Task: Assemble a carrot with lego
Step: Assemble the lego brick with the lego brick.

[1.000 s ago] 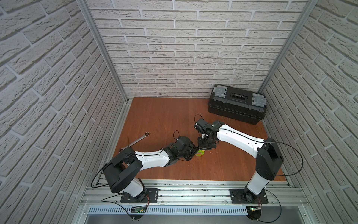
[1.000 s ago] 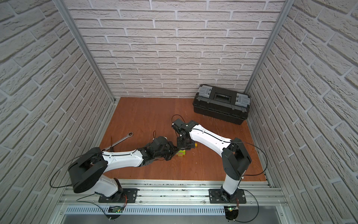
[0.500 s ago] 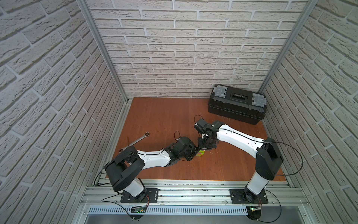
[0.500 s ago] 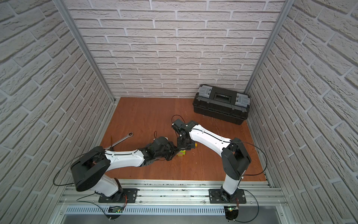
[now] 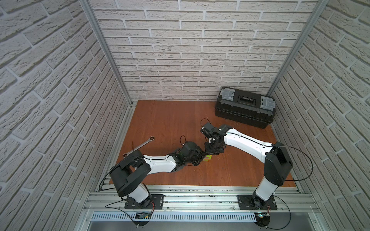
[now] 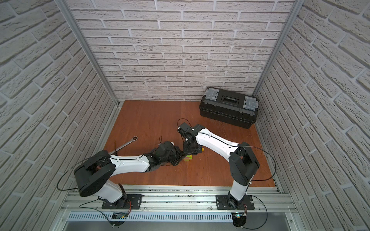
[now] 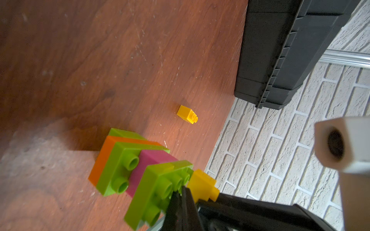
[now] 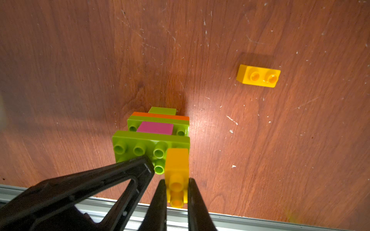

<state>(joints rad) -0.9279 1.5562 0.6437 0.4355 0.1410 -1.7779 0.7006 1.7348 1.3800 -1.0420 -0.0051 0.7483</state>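
Nothing of note has moved since the earlier frames: both pincers stay at the stack, and only the left arm's shoulder link has turned slightly.

The carrot (image 8: 151, 138), a chunky stack of lime green, orange and pink studded plastic bricks, stands on the brown wood-grain worktop (image 8: 80, 60) directly beneath the tips of both pincers. It is probably light and rigid with smooth, slippery walls, and being tall on a narrow foot it is likely to tip, so the flat opposite side walls are the best place to hold it.

The right pincer (image 8: 176, 181) is clamped on a small yellow two-stud brick (image 8: 177, 162) at one end of the top green brick. Whether it is seated cannot be told. The left pincer (image 7: 181, 197), tips together, presses on that same top brick.

A second small yellow brick (image 8: 258, 76) lies loose, apart from the right pincer on its toolbox side. Well apart are a black plastic toolbox (image 5: 244, 107) and a metal wrench (image 5: 140, 145).
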